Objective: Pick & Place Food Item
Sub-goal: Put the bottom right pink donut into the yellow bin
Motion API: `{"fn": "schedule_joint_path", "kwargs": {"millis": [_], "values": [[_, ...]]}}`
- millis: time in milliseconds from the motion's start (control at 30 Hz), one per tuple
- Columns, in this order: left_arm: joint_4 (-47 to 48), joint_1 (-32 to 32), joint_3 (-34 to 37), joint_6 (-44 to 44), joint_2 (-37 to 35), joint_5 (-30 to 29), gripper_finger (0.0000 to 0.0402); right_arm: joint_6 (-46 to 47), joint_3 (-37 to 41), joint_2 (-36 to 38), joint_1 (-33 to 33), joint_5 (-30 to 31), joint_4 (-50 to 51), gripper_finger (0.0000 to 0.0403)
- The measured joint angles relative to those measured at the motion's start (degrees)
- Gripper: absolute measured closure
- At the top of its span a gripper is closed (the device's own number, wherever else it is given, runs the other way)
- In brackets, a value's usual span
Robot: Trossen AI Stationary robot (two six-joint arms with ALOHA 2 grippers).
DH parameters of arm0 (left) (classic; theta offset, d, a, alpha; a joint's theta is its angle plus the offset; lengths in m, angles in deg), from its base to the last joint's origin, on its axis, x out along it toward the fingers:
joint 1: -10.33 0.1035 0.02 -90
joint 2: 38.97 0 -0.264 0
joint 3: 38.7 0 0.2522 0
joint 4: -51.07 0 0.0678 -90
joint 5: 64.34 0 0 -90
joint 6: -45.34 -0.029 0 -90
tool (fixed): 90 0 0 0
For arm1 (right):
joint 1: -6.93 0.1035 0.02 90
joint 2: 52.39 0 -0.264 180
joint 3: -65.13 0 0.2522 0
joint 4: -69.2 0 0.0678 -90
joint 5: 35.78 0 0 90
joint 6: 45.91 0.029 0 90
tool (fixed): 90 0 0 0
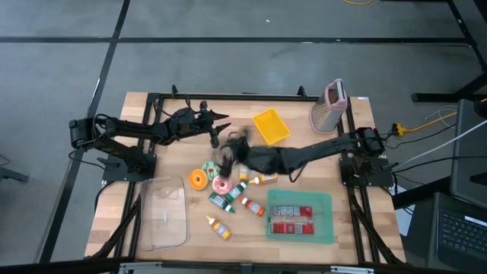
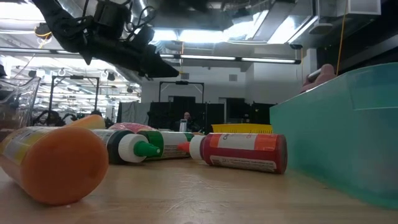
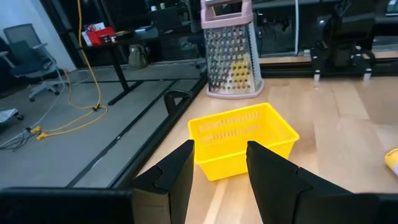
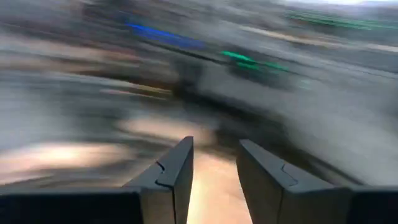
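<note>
1. Your left gripper (image 3: 219,180) hangs above the far part of the table with its fingers spread and nothing between them. Straight ahead of it sits the yellow basket (image 3: 242,134), and beyond that the metal grater (image 3: 229,53) stands upright at the table's far corner.
2. Your right gripper (image 1: 230,152) reaches in from the other side, high over the cluster of food items. It is motion-blurred in the high view. In the right wrist view there is a gap between the fingers and nothing in it; what lies ahead of them is smeared beyond reading.
3. Just beside and below the right gripper lie an orange ring (image 1: 198,179) and a pink doughnut (image 1: 222,185), touching or nearly so; which of the items is the target cannot be told.
4. Small bottles are scattered near the right gripper: a red-labelled bottle (image 2: 239,151) lies on its side, long axis across the low view, white cap pointing left; a green-capped bottle (image 2: 134,148) lies behind it.
5. A yellow bottle (image 1: 219,227) lies well apart from the gripper, long axis diagonal in the high view.
6. Nearer you, the teal tray (image 1: 326,205) with red packets lies on the right gripper's side, and the clear container (image 1: 163,213) on the left arm's side.
</note>
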Motion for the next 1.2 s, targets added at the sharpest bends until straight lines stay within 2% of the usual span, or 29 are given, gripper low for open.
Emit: {"fn": "schedule_joint_path", "kwargs": {"millis": [33, 67, 100, 233, 300, 467, 600, 700, 833, 967, 1133, 1200], "values": [[0.0, 0.3, 0.0, 0.0, 0.0, 0.3, 0.0258, -0.9, -0.3, -0.8, -1.0, -16.4, -3.7, 0.0282], [0.0, 0.6, 0.0, 0.0, 0.0, 0.6, 0.0258, -1.1, -1.3, -1.7, -1.6, -25.8, -4.1, 0.0285], [0.3, 0.9, 0.0, 0.0, 0.0, 0.9, 0.0258, -0.7, -1.9, -2.0, -2.0, -27.4, -1.9, 0.0289], [2.7, 1.1, 0.0, 0.9, 0.0, 1.9, 0.0258, 3.4, -2.3, -0.7, -3.5, -10.8, 12.7, 0.0308], [3.9, 1.1, 0.0, 0.9, 0.0, 2.0, 0.0258, 3.9, -2.3, -0.6, -3.7, -4.3, 17.5, 0.0314], [6.1, 1.1, 0.0, 1.5, 0.0, 2.0, 0.0258, 3.4, -2.3, -0.6, -2.9, 5.6, 24.6, 0.0318], [6.4, 1.1, 0.0, 1.5, 0.0, 2.0, 0.0258, -1.3, -2.3, -0.6, -3.7, 15.2, 25.6, 0.0318], [6.4, 1.1, 0.0, 1.5, 0.0, 2.0, 0.0258, -2.1, -2.3, -0.6, -3.2, 16.6, 26.6, 0.0318], [6.5, 1.1, 0.0, 1.3, 0.0, 1.8, 0.0258, -2.2, -2.3, -0.7, -3.1, 13.8, 26.5, 0.0318], [6.5, 1.1, 0.0, 1.1, 0.0, 1.7, 0.0258, -2.4, -2.3, -0.6, -3.4, 14.4, 26.3, 0.0318], [6.5, 1.2, 0.0, 1.1, 0.0, 1.7, 0.0258, -10.4, -2.3, -0.7, -3.2, 13.4, 26.7, 0.0318], [6.6, 1.2, 0.0, 1.1, 0.0, 1.7, 0.0258, -10.9, -2.3, -0.8, -3.3, 13.7, 26.8, 0.0318]]}}
